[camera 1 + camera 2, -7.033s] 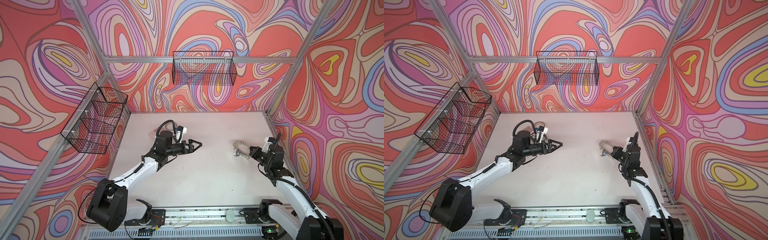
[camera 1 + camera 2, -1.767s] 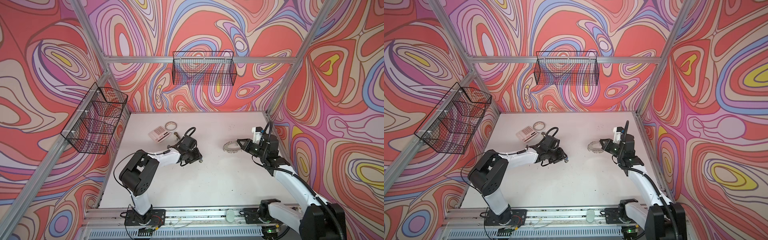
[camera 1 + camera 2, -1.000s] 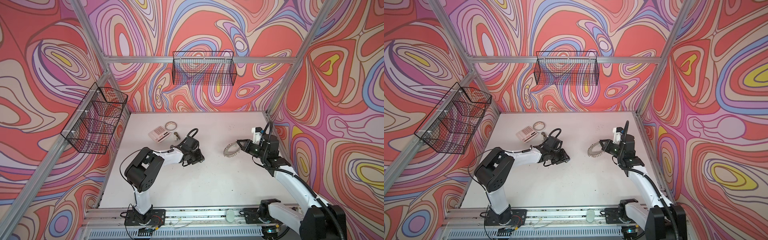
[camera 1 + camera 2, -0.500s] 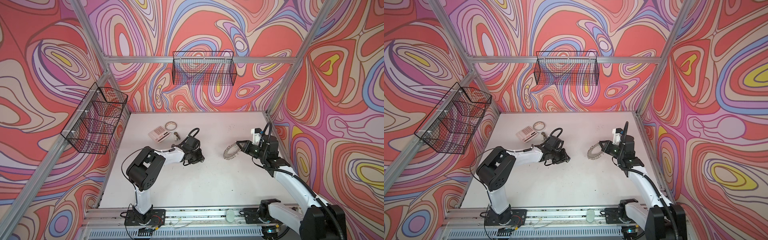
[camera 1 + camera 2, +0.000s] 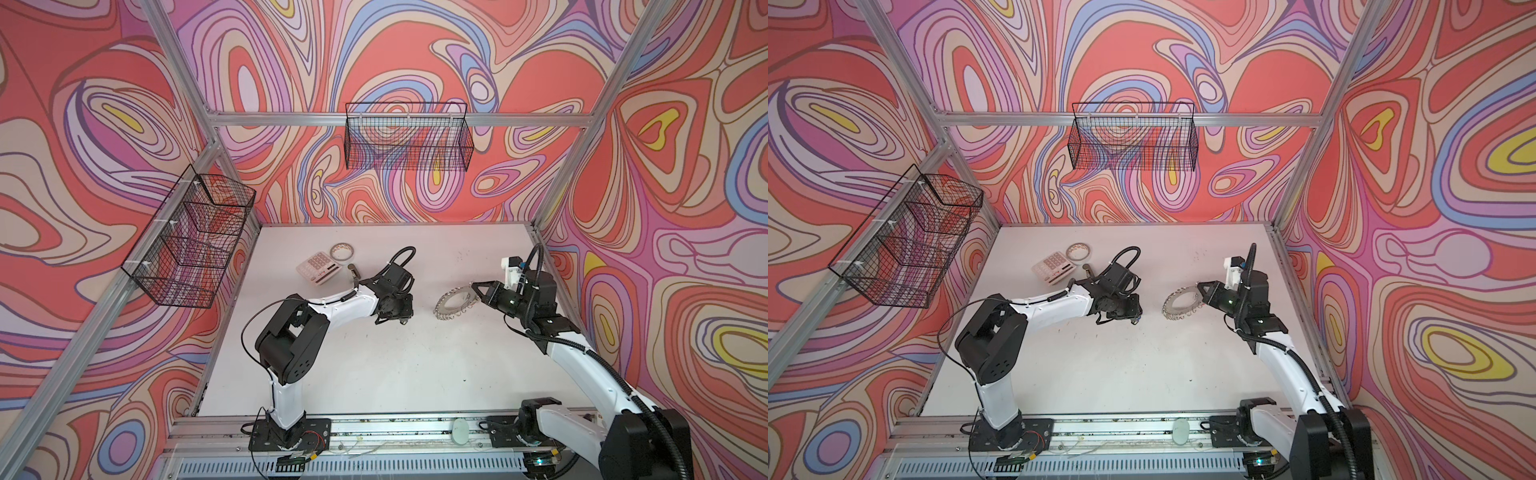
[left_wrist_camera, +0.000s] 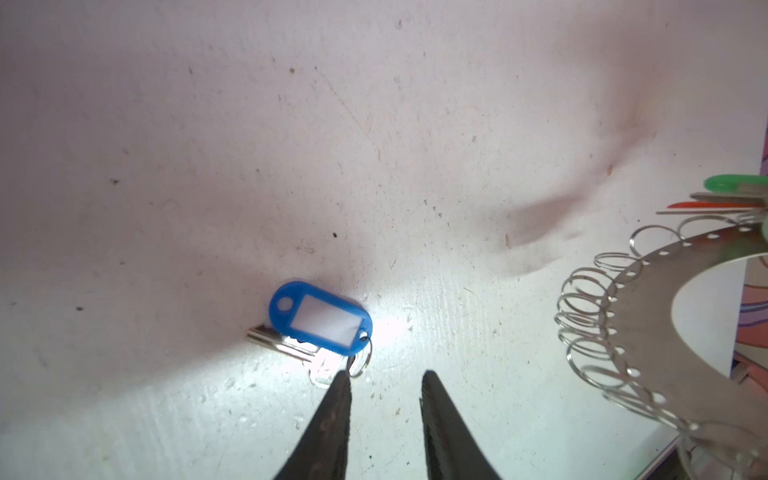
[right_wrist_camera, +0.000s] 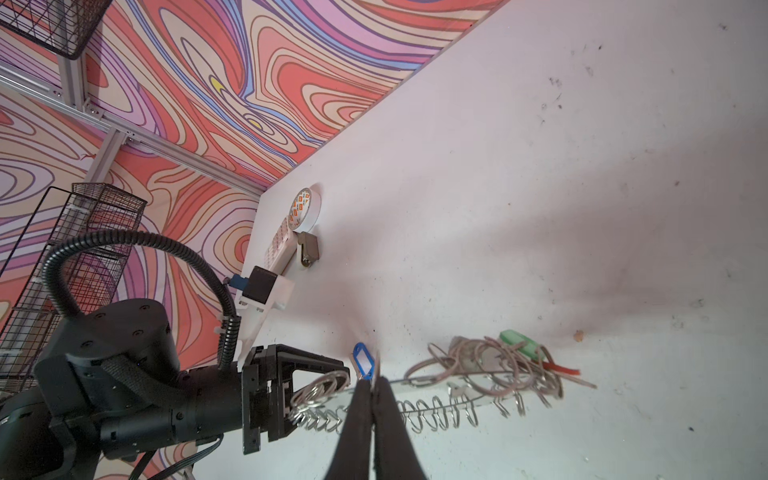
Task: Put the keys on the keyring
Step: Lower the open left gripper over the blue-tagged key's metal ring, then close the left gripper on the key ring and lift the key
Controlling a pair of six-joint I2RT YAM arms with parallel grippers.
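White tabletop point(image 5: 374, 365): right gripper point(image 5: 477, 291) pinches flat grey loop-fringed metal keyring point(image 6: 648, 299); left gripper point(image 6: 385, 376), jaws apart, just beside blue-tagged silver key point(image 6: 322, 318).

The keyring point(image 6: 646, 286) is smooth, shiny metal with wire loops; the key point(image 6: 270, 338) is bright metal with a glossy blue plastic tag point(image 6: 320, 318); the surface point(image 6: 374, 124) is matt white, scuffed

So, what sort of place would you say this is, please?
Probably a robot test cell: swirl-printed walls on an aluminium frame, with the left arm and right arm bolted to a front rail.
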